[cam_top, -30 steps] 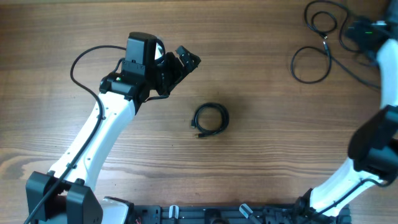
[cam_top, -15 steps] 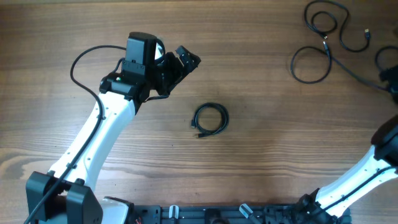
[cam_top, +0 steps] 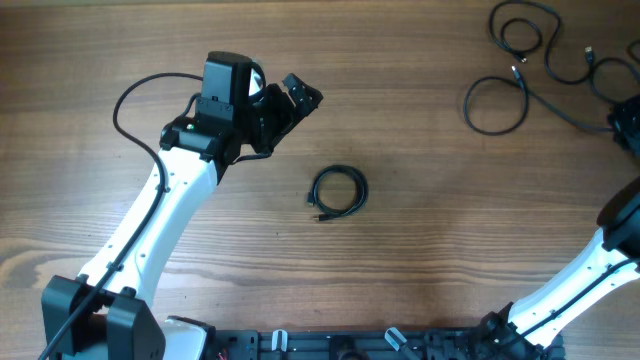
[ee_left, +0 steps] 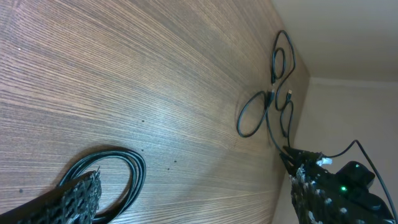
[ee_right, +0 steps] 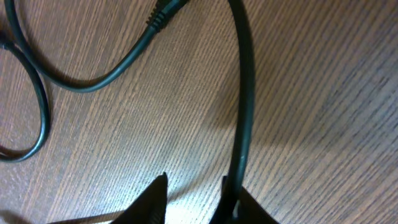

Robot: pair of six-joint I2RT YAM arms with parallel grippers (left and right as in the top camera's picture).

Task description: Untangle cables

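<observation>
A small coiled cable (cam_top: 360, 188) lies mid-table; in the left wrist view this coil (ee_left: 134, 171) sits by my left finger. My left gripper (cam_top: 300, 99) hovers up-left of it, wide open (ee_left: 193, 200) and empty. Several loose cables (cam_top: 521, 72) sprawl tangled at the far right corner and show again in the left wrist view as distant loops (ee_left: 239, 122). My right gripper (cam_top: 623, 126) is at the table's right edge over one strand. Up close, that cable (ee_right: 242, 93) runs along the inner face of the right fingertip (ee_right: 249, 208). The right gripper (ee_right: 194, 186) is narrowed, with a gap left.
My left arm's own thick black wire (cam_top: 125, 100) loops over the table at the left. The right arm (ee_left: 348, 180) shows in the left wrist view at the far edge. The arm bases (cam_top: 380, 345) line the near edge.
My right gripper pulled back from the top right corner toward the right edge and its jaws narrowed. The big cable loop shifted slightly left. The left arm stayed still.
</observation>
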